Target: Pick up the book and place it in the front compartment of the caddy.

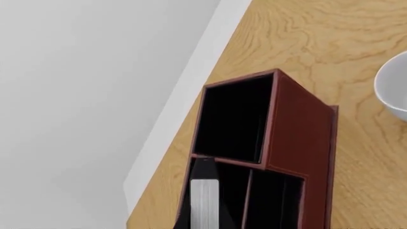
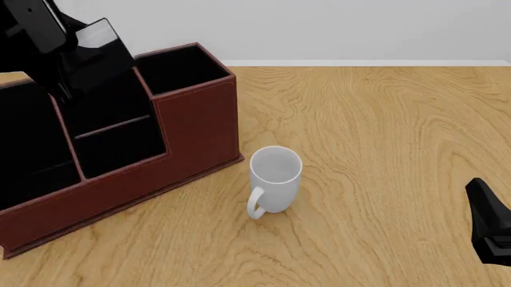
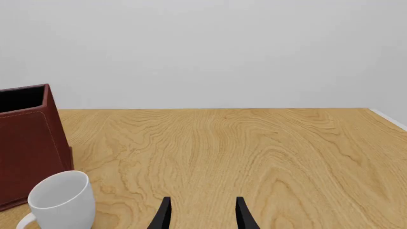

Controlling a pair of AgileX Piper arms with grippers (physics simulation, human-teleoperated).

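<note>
Black book [image 2: 100, 51] half-hidden over caddy [image 2: 195, 128]

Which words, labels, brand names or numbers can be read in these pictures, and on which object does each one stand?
None: no readable text shows in any view.
The book in the left gripper: plain black cover, no title visible.
The caddy: plain reddish-brown walls, no label.
The white mug: blank.
The right gripper: no marking.
</note>
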